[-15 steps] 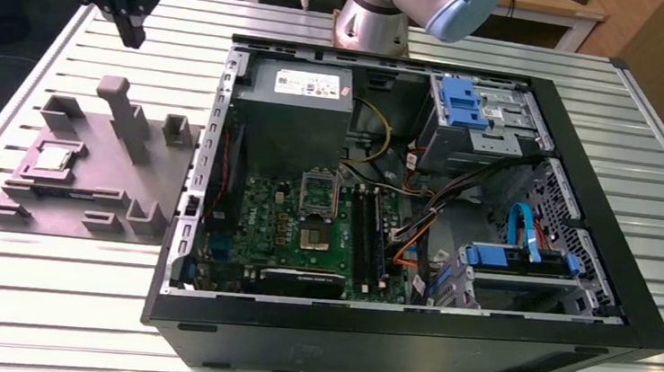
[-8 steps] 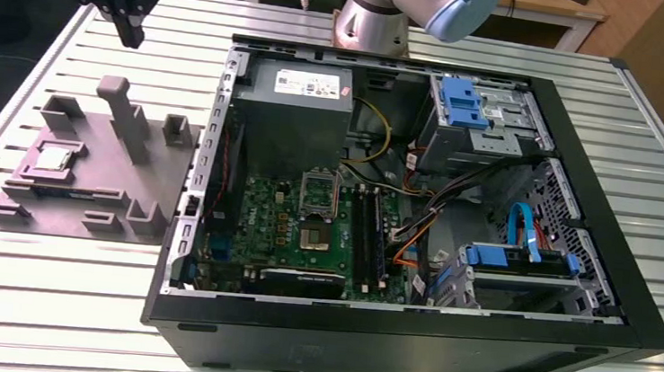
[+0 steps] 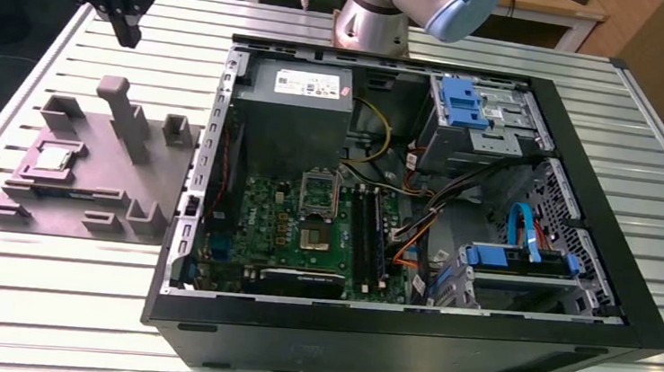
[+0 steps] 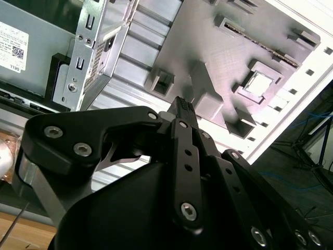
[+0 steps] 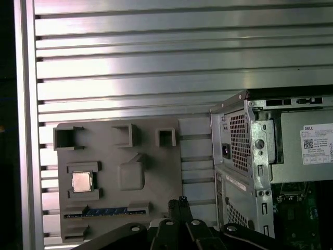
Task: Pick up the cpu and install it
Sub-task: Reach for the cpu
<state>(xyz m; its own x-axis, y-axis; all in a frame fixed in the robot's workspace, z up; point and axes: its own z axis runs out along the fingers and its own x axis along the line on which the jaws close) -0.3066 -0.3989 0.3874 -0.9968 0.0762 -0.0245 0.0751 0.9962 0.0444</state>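
The cpu (image 3: 54, 158) is a small silver square lying flat in a recess of the grey holder block (image 3: 128, 177), at the exterior view's left of the open computer case. Both wrist views show the cpu (image 5: 82, 181) (image 4: 258, 83) on that block. My gripper (image 3: 129, 39) hangs high over the table's far left corner, beyond the block and well away from the cpu. Its black fingers (image 5: 182, 200) (image 4: 183, 104) are shut together with nothing between them. On the green motherboard, the socket (image 3: 316, 236) lies uncovered with its metal frame (image 3: 318, 189) swung up.
The black computer case (image 3: 391, 335) lies open on the slatted aluminium table (image 3: 57, 306). A grey power-supply box (image 3: 304, 89), blue drive cages (image 3: 465, 103) and loose cables (image 3: 425, 221) sit inside. The block carries tall posts (image 3: 117, 100) and a blue memory stick (image 5: 104, 211).
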